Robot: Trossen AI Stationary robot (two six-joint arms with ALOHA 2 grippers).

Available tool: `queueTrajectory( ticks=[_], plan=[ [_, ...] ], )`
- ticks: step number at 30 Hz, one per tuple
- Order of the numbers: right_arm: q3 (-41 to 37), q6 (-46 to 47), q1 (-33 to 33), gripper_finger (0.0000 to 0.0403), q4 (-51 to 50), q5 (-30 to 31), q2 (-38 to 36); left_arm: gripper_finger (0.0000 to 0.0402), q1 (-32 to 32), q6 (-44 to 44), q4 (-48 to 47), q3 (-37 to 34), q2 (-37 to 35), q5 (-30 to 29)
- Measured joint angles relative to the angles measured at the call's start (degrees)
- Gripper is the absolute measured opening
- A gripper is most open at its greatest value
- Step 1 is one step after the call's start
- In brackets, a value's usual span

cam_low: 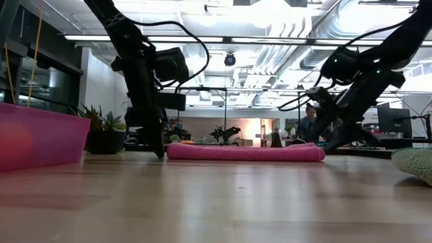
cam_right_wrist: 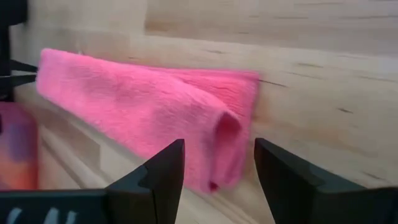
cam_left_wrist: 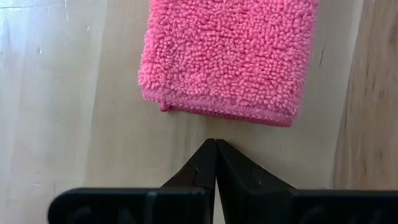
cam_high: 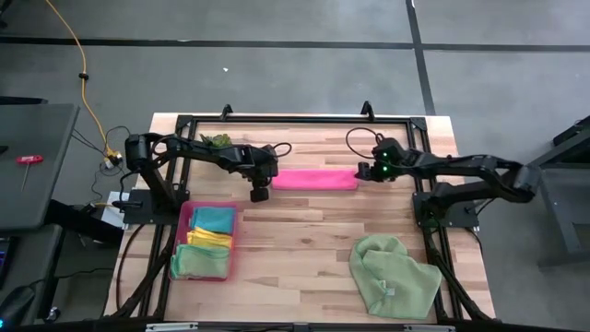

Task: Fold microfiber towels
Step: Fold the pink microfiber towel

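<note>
We see L gripper [cam_high: 260, 195] pinched closed, empty, by fluffy folded pink towel [cam_high: 314, 179]; R gripper [cam_high: 361, 172] spread apart at its other end.

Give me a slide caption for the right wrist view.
Right gripper open at the folded end of the hot pink towel on the wooden table.

Just past your left end effector [cam_high: 260, 194], the folded pink towel [cam_high: 314, 179] blocks the way toward the right end effector [cam_high: 361, 172]. Bare surface [cam_high: 304, 231] lies open in front of it, between the tray [cam_high: 183, 221] and the green towel [cam_high: 392, 275].
</note>
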Motion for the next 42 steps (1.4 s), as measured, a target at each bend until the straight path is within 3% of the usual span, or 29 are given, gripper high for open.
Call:
queueTrajectory(
  ticks=[9, 34, 38, 42],
  plan=[
    [0.1, -3.6, 0.0, 0.0185, 3.9, 0.7, 6.5, 0.0000, 0.0, -2.1, 0.1, 0.0, 0.1, 0.0],
    [0.1, 3.5, 2.4, 0.0183, 10.0, -1.0, 11.0, 0.0000, 0.0, -2.1, 0.8, -0.1, 0.2, 0.0],
    [0.0, 3.6, 2.4, 0.0147, 9.5, -0.6, 11.0, 0.0000, 0.0, -2.2, 0.9, -0.1, 0.2, 0.0],
    [0.0, 3.5, 1.3, 0.0060, 8.9, -1.2, 10.7, 0.0000, 0.0, -4.1, 0.6, 0.2, 0.2, 1.3]
  ],
)
